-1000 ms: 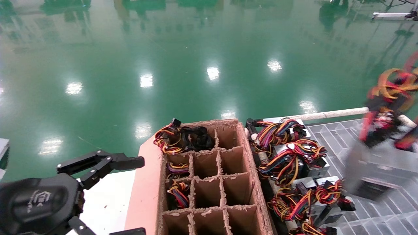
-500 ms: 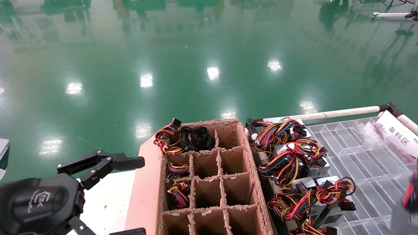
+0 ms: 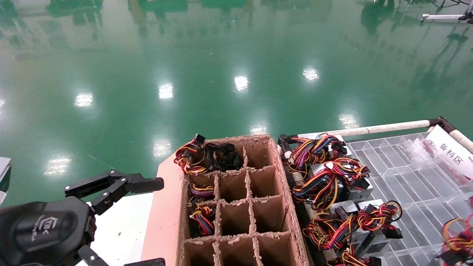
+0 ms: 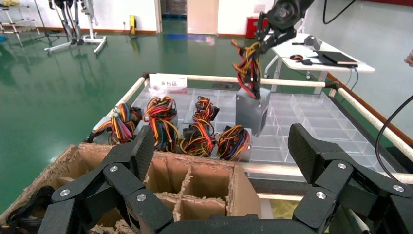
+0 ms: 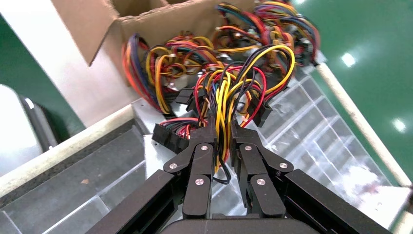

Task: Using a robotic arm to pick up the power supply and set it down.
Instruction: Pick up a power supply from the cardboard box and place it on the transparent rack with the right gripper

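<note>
The power supply [image 4: 252, 109], a silver-grey box, hangs by its yellow, orange, red and black wires [image 5: 229, 83] over the clear tray [image 4: 311, 131]. The robotic arm's right gripper [image 5: 223, 130] is shut on that wire bundle, with the metal box [image 5: 158, 151] below the fingers. Only the wires [image 3: 456, 240] show in the head view, at the lower right corner. I cannot tell whether the box touches the tray. My left gripper [image 4: 221, 146] stands open and holds nothing beside the cardboard box, at the lower left of the head view [image 3: 122, 221].
A cardboard box with divided cells [image 3: 236, 207] holds wired units in its left cells. A row of like power supplies with purple and blue wires [image 3: 325, 173] lies between it and the clear tray [image 3: 406, 177]. A white rail [image 3: 377, 128] borders the tray.
The right gripper has carried the power supply from high at the right down to the near right corner of the head view. The left gripper has not moved.
</note>
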Robot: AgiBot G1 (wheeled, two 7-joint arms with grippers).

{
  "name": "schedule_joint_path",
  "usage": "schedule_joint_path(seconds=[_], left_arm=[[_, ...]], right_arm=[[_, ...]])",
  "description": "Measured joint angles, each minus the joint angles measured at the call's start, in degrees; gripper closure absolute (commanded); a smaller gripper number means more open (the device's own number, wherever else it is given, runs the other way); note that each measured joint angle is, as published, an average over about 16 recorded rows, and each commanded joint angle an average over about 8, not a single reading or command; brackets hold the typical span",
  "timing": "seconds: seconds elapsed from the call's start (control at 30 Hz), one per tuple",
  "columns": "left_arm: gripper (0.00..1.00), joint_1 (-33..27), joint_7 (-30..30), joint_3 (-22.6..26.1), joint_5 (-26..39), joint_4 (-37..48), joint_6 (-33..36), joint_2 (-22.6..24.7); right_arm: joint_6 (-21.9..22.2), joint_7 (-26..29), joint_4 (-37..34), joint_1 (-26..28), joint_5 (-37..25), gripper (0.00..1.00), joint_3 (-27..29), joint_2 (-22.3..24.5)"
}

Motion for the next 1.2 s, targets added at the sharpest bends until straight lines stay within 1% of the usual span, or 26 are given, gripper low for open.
schedule_joint_path(seconds=[0.73,0.97,1.2], left_arm=[[0.0,0.0,0.0,0.0,0.0,0.0,0.0,0.0],[0.0,0.0,0.0,0.0,0.0,0.0,0.0,0.0],[0.0,0.0,0.0,0.0,0.0,0.0,0.0,0.0]], right_arm=[[2.4,-8.4,-4.8,-3.4,-1.4,1.0,-2.9,-8.5],[3.1,-11.5,-7.6,-5.4,0.8,1.0,-3.9,-10.2],[3.8,-14.7,-10.5,-8.1,4.5,1.0,-5.0,-10.4]])
